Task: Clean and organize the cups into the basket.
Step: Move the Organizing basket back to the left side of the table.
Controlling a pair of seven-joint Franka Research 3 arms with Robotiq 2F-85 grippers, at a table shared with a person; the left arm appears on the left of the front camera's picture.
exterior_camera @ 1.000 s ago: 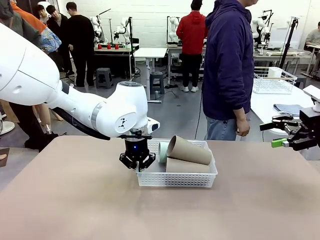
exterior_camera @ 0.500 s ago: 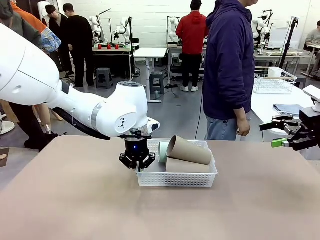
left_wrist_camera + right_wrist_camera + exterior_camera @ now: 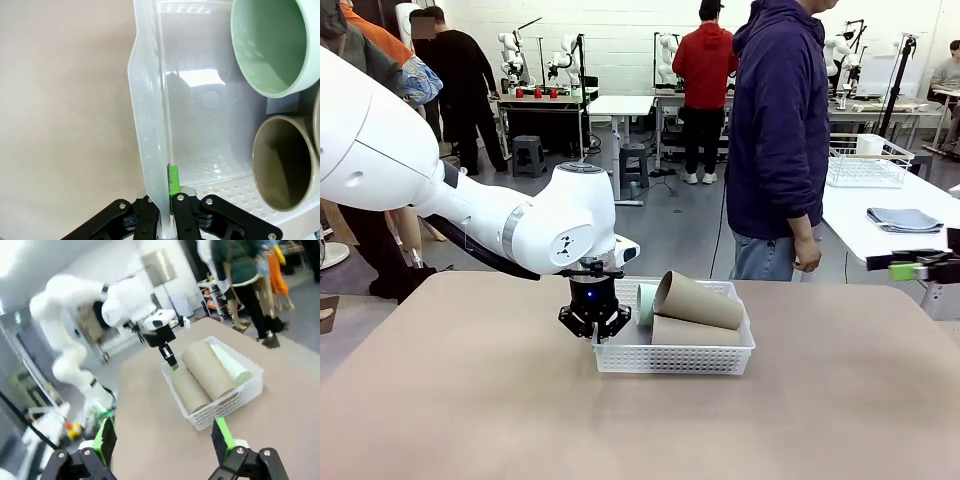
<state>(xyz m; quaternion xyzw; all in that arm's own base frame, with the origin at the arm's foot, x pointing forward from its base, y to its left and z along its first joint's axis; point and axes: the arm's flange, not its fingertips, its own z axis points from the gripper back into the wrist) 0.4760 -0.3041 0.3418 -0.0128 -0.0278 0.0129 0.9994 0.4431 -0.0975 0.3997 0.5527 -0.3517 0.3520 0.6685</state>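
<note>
Three cups (image 3: 695, 305), two tan and one pale green, lie in the white basket (image 3: 672, 358) mid-counter (image 3: 470, 420). My left pincer (image 3: 594, 328) is clamped on its left wall; right pincer (image 3: 162, 437) spread wide, empty.

Baskets: one white plastic basket (image 3: 674, 357) on the table; one wire-mesh basket (image 3: 866, 162) on a farther table.
Cups: three lying in the white basket.
Tan-brown cups: two, one (image 3: 698, 299) resting on top of another (image 3: 692, 332).
Pale green cups: one (image 3: 646, 304), lying behind the tan ones.
Tables: one brown table (image 3: 500, 410) carrying the white basket.
Robot arms at this table: two.
Grippers: two, the left gripper (image 3: 593, 322) and the right gripper (image 3: 162, 437).
Folded cloths: one (image 3: 904, 219).
</note>
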